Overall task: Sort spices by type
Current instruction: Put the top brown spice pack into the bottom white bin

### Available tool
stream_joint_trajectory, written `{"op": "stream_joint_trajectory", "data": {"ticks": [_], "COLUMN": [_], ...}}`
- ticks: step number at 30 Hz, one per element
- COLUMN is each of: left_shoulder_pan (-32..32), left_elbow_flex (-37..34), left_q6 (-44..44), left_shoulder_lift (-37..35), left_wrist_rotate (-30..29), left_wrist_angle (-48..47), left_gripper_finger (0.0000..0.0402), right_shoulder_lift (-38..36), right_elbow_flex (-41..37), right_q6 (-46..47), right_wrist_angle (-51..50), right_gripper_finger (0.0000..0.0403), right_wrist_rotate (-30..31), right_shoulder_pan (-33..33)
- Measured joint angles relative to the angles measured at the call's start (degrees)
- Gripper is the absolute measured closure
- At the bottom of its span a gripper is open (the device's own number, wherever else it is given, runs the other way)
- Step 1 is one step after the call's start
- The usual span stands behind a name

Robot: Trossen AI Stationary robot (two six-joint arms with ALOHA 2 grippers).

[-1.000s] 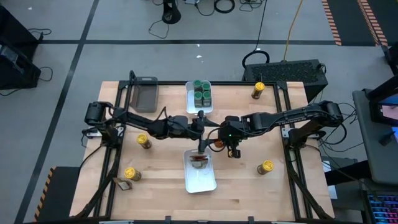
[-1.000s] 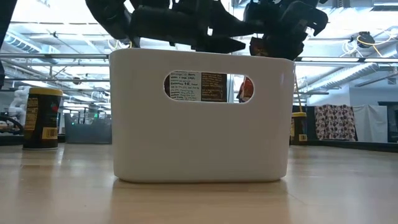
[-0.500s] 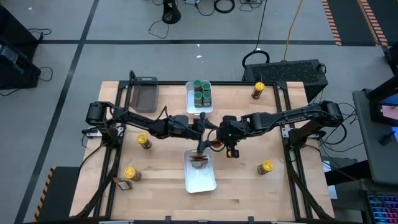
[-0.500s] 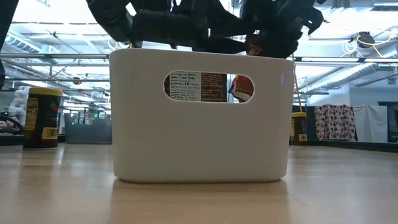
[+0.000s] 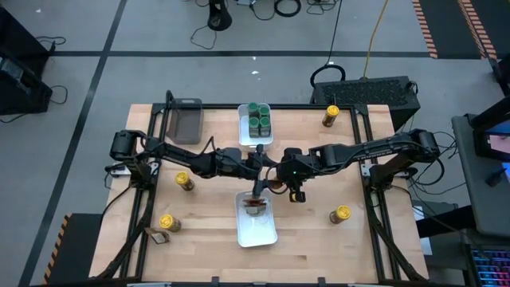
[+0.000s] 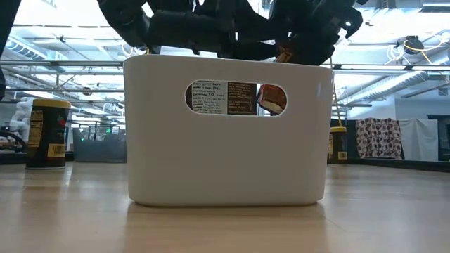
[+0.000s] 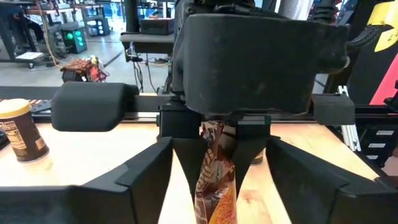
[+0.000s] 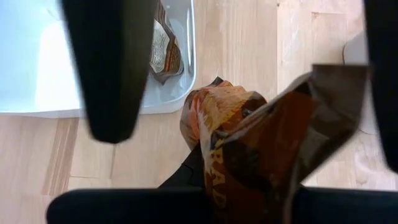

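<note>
A brown-orange packet [image 7: 214, 180] is held pinched in the closed right hand [image 5: 279, 185] at the desk's middle, just beside the near white bin [image 5: 256, 233], apparently so it can be handed over. The left hand [image 5: 256, 171] is spread on either side of the packet, not yet gripping it.

Four green-lidded jars [image 5: 258, 116] upright in the far white bin, yellow-lidded jars standing at far right [image 5: 331, 115], near right [image 5: 340, 214], left [image 5: 184, 181], near left [image 5: 165, 221], crumpled brown-orange packet [image 5: 277, 185] held above centre, another packet [image 5: 256, 207] lying in the near bin.

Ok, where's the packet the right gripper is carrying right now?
In the high view the packet hangs mid-table, pinched by the right gripper, just above the far end of the near white bin.
</note>
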Motion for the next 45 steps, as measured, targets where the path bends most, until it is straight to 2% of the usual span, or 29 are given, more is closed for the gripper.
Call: {"op": "stream_joint_trajectory", "data": {"ticks": [7,15,17,21,27,34,41,45], "left_shoulder_pan": [0.7,0.9,1.0,1.2,1.4,2.5,3.0,2.7], "left_elbow_flex": [0.0,0.0,0.0,0.0,-0.1,-0.1,-0.1,-0.1], "left_q6": [0.0,0.1,0.0,0.0,0.0,-0.3,-0.1,1.5], "left_shoulder_lift": [0.0,0.0,0.0,0.0,0.0,-0.6,-5.6,-11.9], "left_wrist_rotate": [0.0,0.2,0.3,0.3,-0.1,-0.4,-0.4,-0.4], "left_wrist_angle": [0.0,-0.8,-1.0,-1.1,-1.9,-2.7,-7.4,-16.1], "left_gripper_finger": [0.0223,0.0371,0.0391,0.0396,0.0398,0.0400,0.0400,0.0401], "right_shoulder_lift": [0.0,0.0,0.0,0.0,0.0,0.0,-4.8,-13.7], "right_elbow_flex": [0.0,0.0,0.0,0.0,0.0,5.4,5.2,-1.1], "right_q6": [0.0,0.0,0.2,-1.0,-1.9,-2.4,-3.0,-3.3], "right_wrist_angle": [0.0,0.1,0.1,0.0,0.3,-7.6,-13.7,-8.1], "right_gripper_finger": [0.0387,0.0387,0.0385,0.0361,0.0291,0.0221,0.0209,0.0218], "right_wrist_rotate": [0.0,0.3,0.4,0.3,0.2,0.3,2.2,2.3], "right_shoulder_pan": [0.0,0.0,0.0,0.0,-0.1,-0.2,-1.7,-3.3]}}
